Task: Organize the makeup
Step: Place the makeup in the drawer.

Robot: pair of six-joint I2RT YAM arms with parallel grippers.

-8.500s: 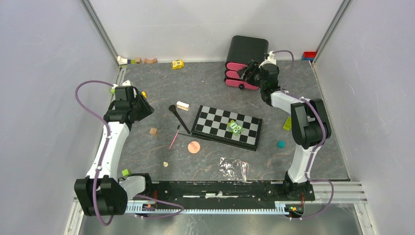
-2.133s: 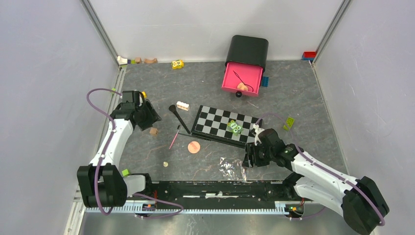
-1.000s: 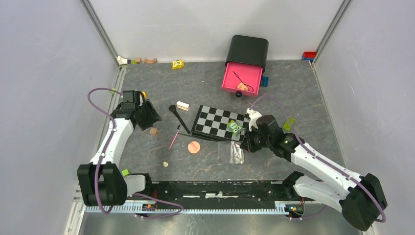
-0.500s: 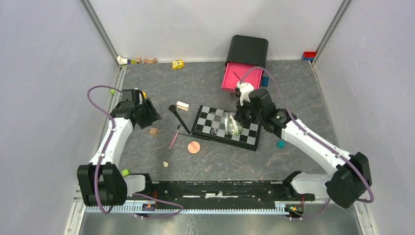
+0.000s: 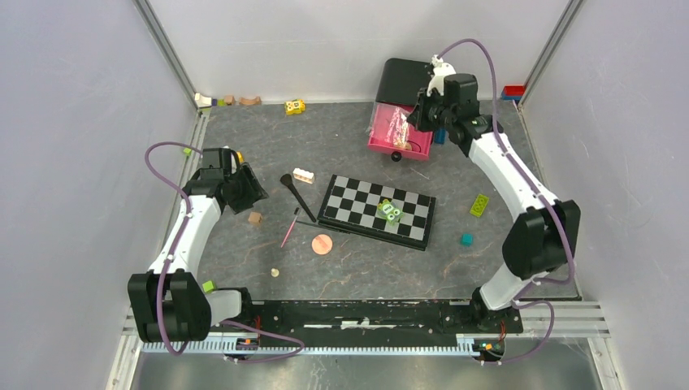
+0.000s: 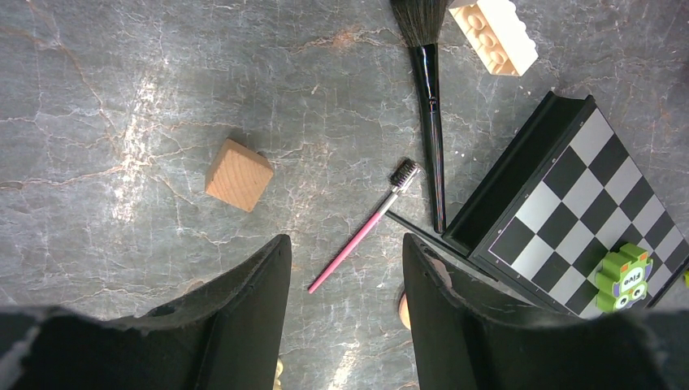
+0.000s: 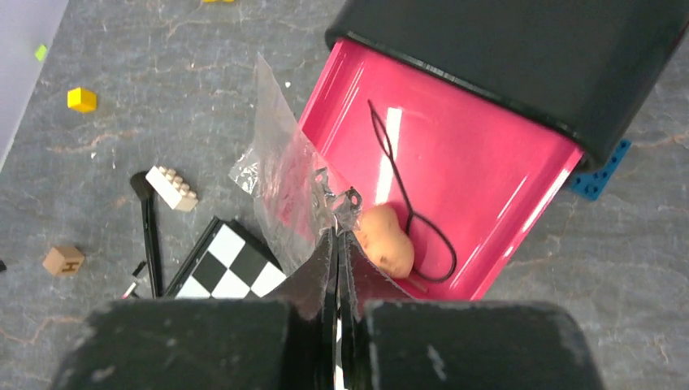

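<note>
My right gripper (image 5: 416,119) (image 7: 340,232) is shut on a crumpled clear plastic bag (image 5: 397,126) (image 7: 284,175), which hangs over the left part of the open pink drawer (image 5: 388,147) (image 7: 479,162). In the drawer lie a peach sponge (image 7: 386,242) and a black loop (image 7: 406,195). My left gripper (image 5: 247,195) (image 6: 347,253) stands open above the table with nothing between its fingers. Just ahead of it lie a pink-handled brush (image 6: 361,236) (image 5: 289,229), a black long-handled brush (image 6: 428,106) (image 5: 297,196) and a thin dark pencil (image 6: 414,230). The round peach puff (image 5: 322,244) lies nearby.
The chequered board (image 5: 376,211) lies mid-table with a green toy block (image 5: 390,211) on it. A wooden cube (image 6: 237,174), a cream brick (image 5: 304,175), a green brick (image 5: 479,205) and a teal cube (image 5: 466,239) are scattered about. The black drawer case (image 5: 406,81) stands at the back.
My right arm has lifted the plastic bag from the front of the table and carried it over the board to the pink drawer. The left arm has moved down a little and its gripper has opened wider.
</note>
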